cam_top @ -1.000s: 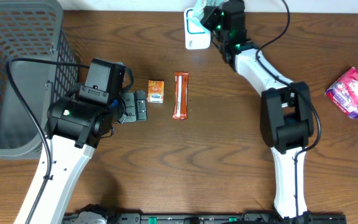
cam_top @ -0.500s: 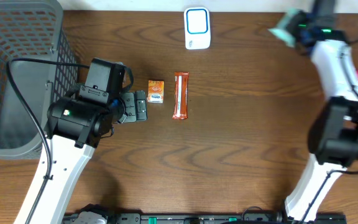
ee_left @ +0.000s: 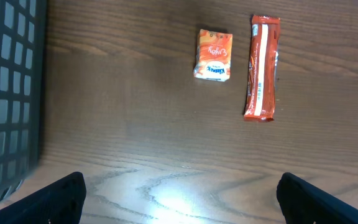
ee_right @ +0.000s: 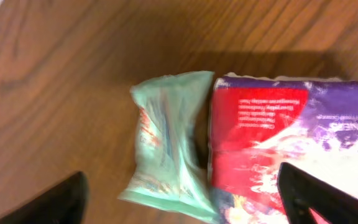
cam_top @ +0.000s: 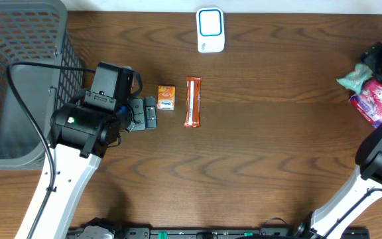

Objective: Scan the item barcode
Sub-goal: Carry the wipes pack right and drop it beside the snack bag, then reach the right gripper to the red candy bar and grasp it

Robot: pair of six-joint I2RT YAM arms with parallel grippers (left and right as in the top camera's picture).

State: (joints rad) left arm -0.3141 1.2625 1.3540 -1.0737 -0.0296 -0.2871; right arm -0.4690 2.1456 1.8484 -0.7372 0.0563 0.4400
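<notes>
The item, a pale green packet [cam_top: 352,78] [ee_right: 169,143], lies at the table's far right edge against a purple and red packet [cam_top: 377,101] [ee_right: 291,130]. My right gripper [cam_top: 379,58] [ee_right: 182,199] hovers over it, open, its fingers wide on either side and not touching it. The white barcode scanner [cam_top: 210,30] stands at the back centre, far from that gripper. My left gripper [cam_top: 144,114] [ee_left: 179,199] is open over bare wood. Just beyond it lie a small orange pack [cam_top: 166,97] [ee_left: 214,55] and a long orange bar [cam_top: 192,101] [ee_left: 262,67].
A dark grey mesh basket [cam_top: 18,79] [ee_left: 5,93] fills the left end of the table, beside the left arm. The right arm reaches along the table's right edge.
My right arm swung from the scanner to the far right with the green packet, then opened and let it go beside the purple packet. The left arm has not moved.
</notes>
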